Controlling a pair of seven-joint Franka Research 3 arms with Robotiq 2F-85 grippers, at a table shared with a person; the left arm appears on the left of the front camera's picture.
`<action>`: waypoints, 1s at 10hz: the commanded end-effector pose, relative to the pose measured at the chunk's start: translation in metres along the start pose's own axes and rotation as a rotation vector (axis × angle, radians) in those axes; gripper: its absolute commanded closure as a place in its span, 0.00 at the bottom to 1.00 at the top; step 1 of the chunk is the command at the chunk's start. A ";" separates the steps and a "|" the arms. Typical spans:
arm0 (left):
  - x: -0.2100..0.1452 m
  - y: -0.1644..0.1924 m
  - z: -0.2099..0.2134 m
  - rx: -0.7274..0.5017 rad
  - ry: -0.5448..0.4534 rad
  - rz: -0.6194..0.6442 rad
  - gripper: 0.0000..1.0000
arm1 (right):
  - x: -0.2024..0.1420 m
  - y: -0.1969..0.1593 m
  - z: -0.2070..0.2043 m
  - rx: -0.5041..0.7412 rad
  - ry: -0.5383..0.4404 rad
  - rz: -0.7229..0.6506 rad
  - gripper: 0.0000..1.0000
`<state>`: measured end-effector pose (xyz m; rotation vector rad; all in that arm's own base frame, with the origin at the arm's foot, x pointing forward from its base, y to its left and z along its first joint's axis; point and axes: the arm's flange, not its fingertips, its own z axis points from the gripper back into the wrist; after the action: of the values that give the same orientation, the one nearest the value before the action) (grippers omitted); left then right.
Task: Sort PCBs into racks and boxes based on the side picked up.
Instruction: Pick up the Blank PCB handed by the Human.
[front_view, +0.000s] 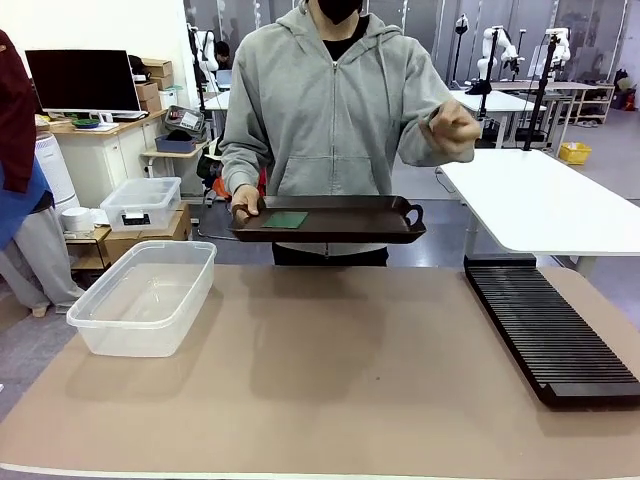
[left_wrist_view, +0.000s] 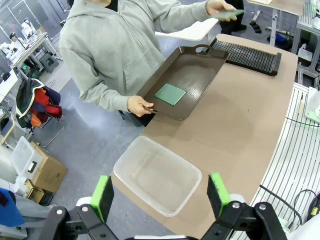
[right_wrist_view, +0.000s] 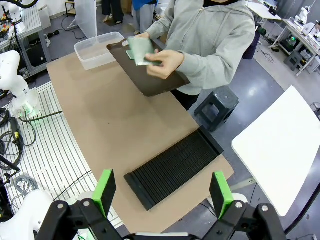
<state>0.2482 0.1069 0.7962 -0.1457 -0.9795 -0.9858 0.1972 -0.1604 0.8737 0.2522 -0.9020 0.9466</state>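
Front view: sorting not begun, one PCB (front_view: 286, 219) lying on the handled tray (front_view: 350, 215) at 12 o'clock, a second PCB (left_wrist_view: 231, 15) in the person's raised hand (front_view: 452, 128), tub (front_view: 95, 335) at 9 and rack (front_view: 550, 330) at 3 o'clock empty, left gripper (left_wrist_view: 160, 192) and right gripper (right_wrist_view: 162, 192) gaping wide, holding nothing.

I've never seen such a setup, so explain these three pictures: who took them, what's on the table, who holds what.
A robot and a person share a tan table. The front view looks across it; the other two come from cameras on the robot's wrists, showing the open, empty left end effector and right end effector, green-padded. On the table: a clear rectangular plastic tub and a long black slotted rack. One hand holds a dark brown handled tray carrying a flat green circuit board; the other hand holds up a second, paler board.
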 end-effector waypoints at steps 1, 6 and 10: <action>-0.001 0.000 0.000 -0.005 -0.006 -0.007 0.00 | 0.000 0.001 0.001 0.001 0.001 0.002 0.00; -0.001 0.000 0.000 -0.005 -0.006 -0.007 0.00 | 0.000 0.001 0.001 0.001 0.001 0.002 0.00; -0.001 0.000 0.000 -0.005 -0.006 -0.007 0.00 | 0.000 0.001 0.001 0.001 0.001 0.002 0.00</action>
<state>0.2482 0.1069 0.7962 -0.1457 -0.9795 -0.9858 0.1971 -0.1604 0.8737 0.2522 -0.9020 0.9466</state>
